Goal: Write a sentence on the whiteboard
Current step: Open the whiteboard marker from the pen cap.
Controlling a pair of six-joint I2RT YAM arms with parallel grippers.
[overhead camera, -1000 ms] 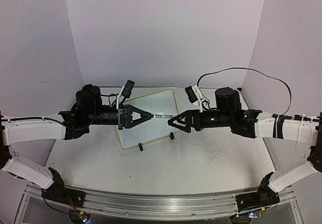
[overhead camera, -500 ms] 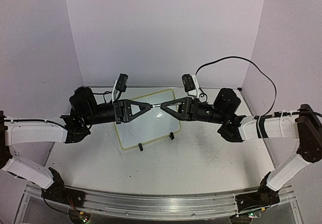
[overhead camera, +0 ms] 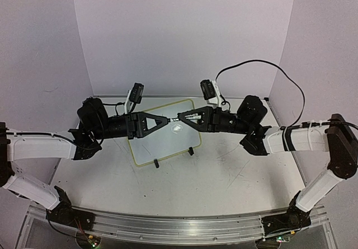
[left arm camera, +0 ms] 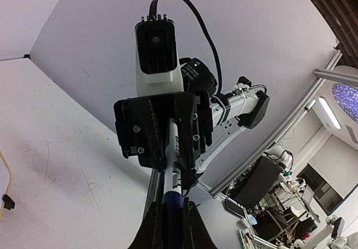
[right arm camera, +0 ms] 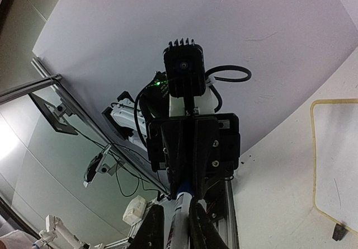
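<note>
Top external: we are seeing left jaws and right jaws both clamping the marker (overhead camera: 174, 118) over the whiteboard (overhead camera: 162, 142). We are judging uncapping in hand, needing a straight pull apart.

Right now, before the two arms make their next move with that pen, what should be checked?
1. Left gripper clamped on the marker: ok.
2. Right gripper closed on the marker's other end: ok, as far as its wrist view shows.
3. Marker level between the two grippers, above the board: ok.
4. Cap on or off: still on.
5. Whiteboard on the table below the grippers, within reach: ok.
6. Right arm's cable arcing clear of the grippers: ok.
</note>
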